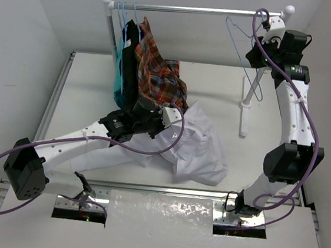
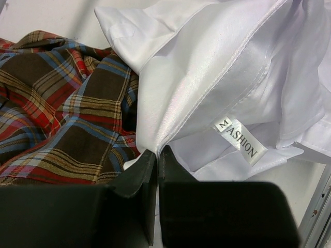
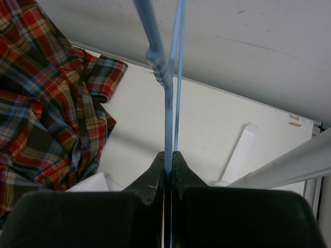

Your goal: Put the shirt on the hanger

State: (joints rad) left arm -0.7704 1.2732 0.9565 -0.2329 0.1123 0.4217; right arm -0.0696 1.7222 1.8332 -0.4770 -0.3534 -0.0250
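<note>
1. Top external view: flat white tabletop (image 1: 216,88), plain white walls around, both arm bases at near edge.
2. Metal clothes rail (image 1: 195,10) on white posts across far side of table, long white foot (image 1: 244,117) lying on surface at right.
3. On rail's left end, on hangers: teal garment (image 1: 117,83), black garment (image 1: 129,73), red-orange plaid shirt (image 1: 158,79) spilling down onto table.
4. White collared shirt of thin cloth (image 1: 201,151) crumpled in a heap mid-table, touching plaid shirt; white neck label reading "FASHION" (image 2: 240,140) facing left wrist camera.
5. Light-blue wire hanger (image 1: 237,34), triangular, bare, hanging at rail's right part, well apart from white collared shirt.
6. Left gripper (image 2: 156,155): low over table, jaws pinched tight on a stitched edge of white collared shirt, just beside plaid cloth.
7. Right gripper (image 3: 168,160): up at rail height, jaws clamped narrow on light-blue wire hanger, two wire strands running up from between fingertips.
</note>
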